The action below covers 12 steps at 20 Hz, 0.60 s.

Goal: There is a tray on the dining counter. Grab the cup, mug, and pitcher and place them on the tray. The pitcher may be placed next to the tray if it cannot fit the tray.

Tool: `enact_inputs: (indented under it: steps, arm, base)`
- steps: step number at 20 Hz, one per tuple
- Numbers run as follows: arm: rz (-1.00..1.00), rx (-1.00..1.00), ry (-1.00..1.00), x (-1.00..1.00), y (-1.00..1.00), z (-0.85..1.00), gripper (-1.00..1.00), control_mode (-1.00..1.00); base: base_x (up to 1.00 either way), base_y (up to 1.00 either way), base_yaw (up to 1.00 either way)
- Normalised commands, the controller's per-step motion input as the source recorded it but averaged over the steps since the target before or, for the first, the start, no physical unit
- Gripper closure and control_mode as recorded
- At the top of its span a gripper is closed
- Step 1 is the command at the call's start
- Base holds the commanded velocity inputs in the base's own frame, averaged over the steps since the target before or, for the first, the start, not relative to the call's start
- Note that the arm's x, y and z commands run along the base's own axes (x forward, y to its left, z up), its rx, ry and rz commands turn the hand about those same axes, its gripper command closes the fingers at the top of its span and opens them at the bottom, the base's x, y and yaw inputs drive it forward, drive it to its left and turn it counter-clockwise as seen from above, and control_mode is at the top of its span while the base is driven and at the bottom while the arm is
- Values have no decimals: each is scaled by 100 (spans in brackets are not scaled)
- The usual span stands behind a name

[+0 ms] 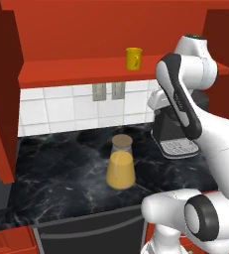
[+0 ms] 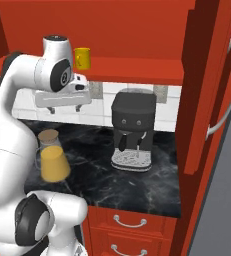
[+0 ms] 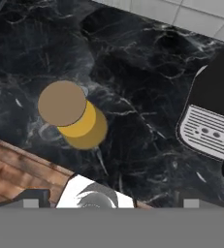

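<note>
The pitcher [image 1: 121,166] [image 2: 53,160], clear glass with orange-yellow juice and a tan lid, stands upright on the black worktop. From above, the pitcher [image 3: 70,111] lies left of centre in the hand view. A yellow mug [image 1: 133,58] [image 2: 82,58] with a side handle sits on the red ledge above the tiled wall. My gripper [image 2: 64,108] [image 3: 111,202] hangs open and empty, pointing down, well above the worktop and a little to the right of the pitcher. The tray, the cup and the dining counter are out of view.
A black coffee machine [image 1: 178,134] [image 2: 133,129] stands on the worktop [image 1: 61,173] right of the pitcher. A red cabinet side [image 1: 2,99] closes the left end. A tall red door with a curved handle [image 2: 222,100] stands at the right. Wood floor [image 3: 16,169] lies below the front edge.
</note>
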Motion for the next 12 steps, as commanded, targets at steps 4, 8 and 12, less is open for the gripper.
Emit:
enact_inputs:
  steps: [4, 8, 12]
  arm:
    - [-13, 0, -3, 1, 20, 47, -100, -100]
    - [-19, 0, -4, 19, 15, 42, -100, -100]
    - [-18, 0, -6, 31, 0, 35, -100, -100]
  base:
    - [0, 0, 0]
    - [0, 0, 0]
    - [0, 0, 0]
